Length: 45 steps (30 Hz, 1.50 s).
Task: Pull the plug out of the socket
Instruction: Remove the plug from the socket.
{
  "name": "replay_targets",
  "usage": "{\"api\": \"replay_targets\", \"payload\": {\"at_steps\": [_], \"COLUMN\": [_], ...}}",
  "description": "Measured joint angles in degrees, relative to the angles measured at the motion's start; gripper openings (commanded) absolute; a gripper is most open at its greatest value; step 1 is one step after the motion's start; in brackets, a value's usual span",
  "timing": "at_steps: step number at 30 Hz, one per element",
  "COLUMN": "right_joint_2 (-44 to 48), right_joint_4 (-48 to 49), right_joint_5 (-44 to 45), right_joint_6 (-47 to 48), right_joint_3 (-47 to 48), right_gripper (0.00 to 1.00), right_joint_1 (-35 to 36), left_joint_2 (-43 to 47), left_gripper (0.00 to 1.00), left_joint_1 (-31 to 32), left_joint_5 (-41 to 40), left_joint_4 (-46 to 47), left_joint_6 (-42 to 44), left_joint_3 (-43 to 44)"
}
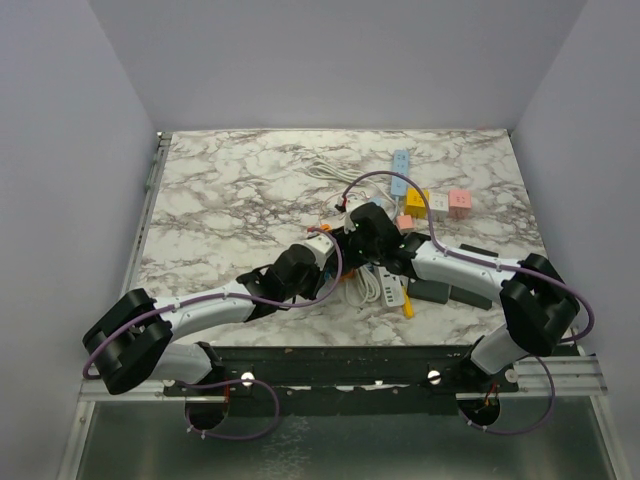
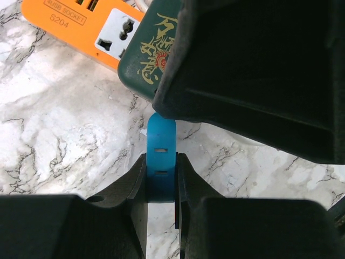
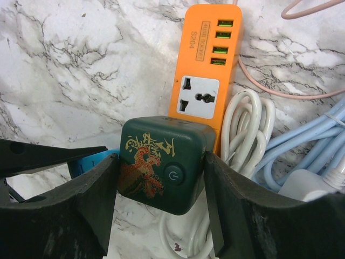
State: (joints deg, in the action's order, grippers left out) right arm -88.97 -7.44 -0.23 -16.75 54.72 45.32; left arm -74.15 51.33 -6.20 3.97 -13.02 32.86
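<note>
The socket is a dark green cube (image 3: 161, 164) with a gold and red dragon and a power button. My right gripper (image 3: 160, 178) is shut on its two sides and holds it over the near end of an orange power strip (image 3: 207, 65). The plug is a flat blue piece (image 2: 161, 145) with small slots, and my left gripper (image 2: 161, 162) is shut on it. Its far end meets the cube's side (image 2: 148, 54), under the right gripper's finger (image 2: 253, 70). In the right wrist view the blue plug (image 3: 92, 162) shows left of the cube. Both grippers meet at mid-table (image 1: 345, 250).
A coiled white cable (image 3: 242, 129) and light blue cables (image 3: 318, 135) lie right of the orange strip. At the back stand a blue strip (image 1: 400, 170), a yellow cube (image 1: 415, 202), a pink cube (image 1: 459, 203) and a white cable (image 1: 325, 168). Dark grey blocks (image 1: 450, 293) lie near the right arm.
</note>
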Motion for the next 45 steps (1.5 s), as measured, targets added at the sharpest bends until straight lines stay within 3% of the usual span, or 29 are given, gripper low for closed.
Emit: {"api": "replay_targets", "payload": {"at_steps": [14, 33, 45], "right_joint_2": [-0.20, -2.45, -0.17], "right_joint_4": [0.57, -2.95, 1.40], "right_joint_5": [-3.10, -0.79, -2.80], "right_joint_6": [4.37, -0.22, 3.32], "right_joint_3": [0.00, 3.54, -0.35], "right_gripper": [0.34, 0.32, 0.31], "right_joint_1": [-0.42, 0.13, -0.11], "left_joint_2": [0.07, 2.95, 2.43], "left_gripper": [0.00, 0.00, 0.00], "left_joint_1": [-0.70, -1.99, -2.32], "left_joint_5": [-0.26, 1.73, 2.16], "left_joint_4": [0.00, 2.84, 1.79], "left_joint_6": [0.70, -5.16, -4.79], "left_joint_3": [0.00, -3.78, -2.82]}}
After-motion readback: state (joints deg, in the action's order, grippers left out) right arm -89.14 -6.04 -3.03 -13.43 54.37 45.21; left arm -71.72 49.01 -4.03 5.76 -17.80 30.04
